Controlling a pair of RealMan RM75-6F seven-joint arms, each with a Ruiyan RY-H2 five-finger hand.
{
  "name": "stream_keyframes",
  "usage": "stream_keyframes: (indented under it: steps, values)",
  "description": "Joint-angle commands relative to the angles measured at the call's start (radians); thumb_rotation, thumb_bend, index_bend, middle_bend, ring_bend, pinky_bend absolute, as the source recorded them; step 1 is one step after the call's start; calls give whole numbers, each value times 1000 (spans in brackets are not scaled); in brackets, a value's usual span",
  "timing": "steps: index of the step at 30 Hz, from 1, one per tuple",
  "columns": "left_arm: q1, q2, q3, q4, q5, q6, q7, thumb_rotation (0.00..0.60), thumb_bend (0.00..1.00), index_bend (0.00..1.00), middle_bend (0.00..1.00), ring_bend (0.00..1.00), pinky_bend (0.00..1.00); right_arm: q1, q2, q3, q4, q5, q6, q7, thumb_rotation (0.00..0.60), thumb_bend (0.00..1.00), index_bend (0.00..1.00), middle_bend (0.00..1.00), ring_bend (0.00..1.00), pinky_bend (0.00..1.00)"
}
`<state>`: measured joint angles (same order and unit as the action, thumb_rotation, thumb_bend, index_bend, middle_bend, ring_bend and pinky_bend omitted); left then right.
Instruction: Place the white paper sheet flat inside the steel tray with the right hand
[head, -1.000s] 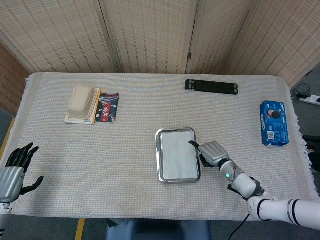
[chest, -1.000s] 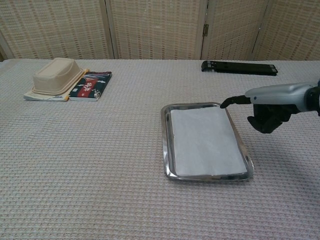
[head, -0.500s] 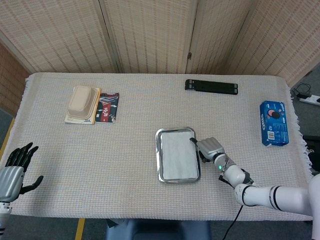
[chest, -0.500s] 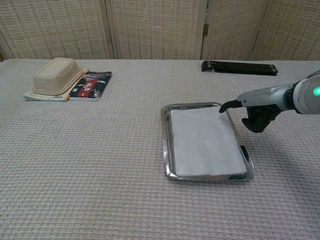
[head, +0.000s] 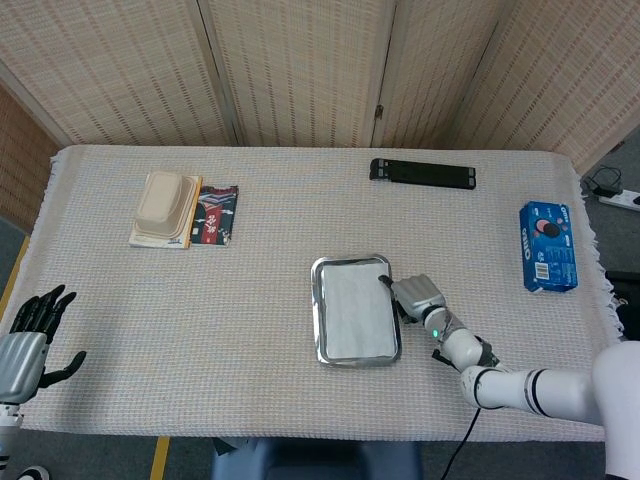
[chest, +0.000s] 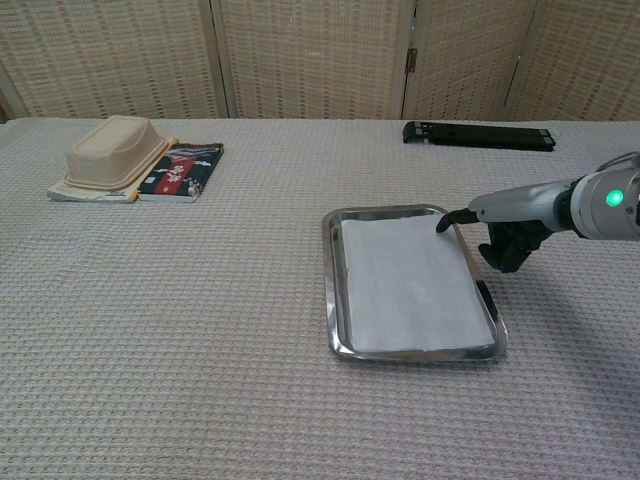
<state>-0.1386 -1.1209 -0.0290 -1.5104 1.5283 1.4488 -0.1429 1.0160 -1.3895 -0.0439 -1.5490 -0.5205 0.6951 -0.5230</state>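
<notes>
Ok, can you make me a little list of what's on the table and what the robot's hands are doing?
paper: white paper sheet lies flat inside the steel tray
right hand: right hand beside the tray's far right corner, one finger pointing at the sheet's corner
left hand: left hand open at the table's left edge
also there: beige container, blue cookie box, black bar

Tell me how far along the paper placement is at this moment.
Done: the white paper sheet already lies flat inside the steel tray. In hand: the right hand holds nothing; one extended fingertip sits at the sheet's far right corner, though contact can't be confirmed. Left: that hand is still coming down and moving in over the sheet's corner. The left hand rests open at the table's edge.
</notes>
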Motion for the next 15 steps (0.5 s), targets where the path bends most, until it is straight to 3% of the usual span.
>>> stream_keyframes:
  steps: [1,15]
  values:
    - [0,1,0,0,1,1,-1,600,363,0,0,0,0,5,-11,-5,8,1,-4,2,600,938,0,1000,1000,1000]
    - [3,4,3,-10,9,8,-5,600,363,0,0,0,0,24,-44,-22,33,8,-4,9,600,938,0,1000,1000,1000]
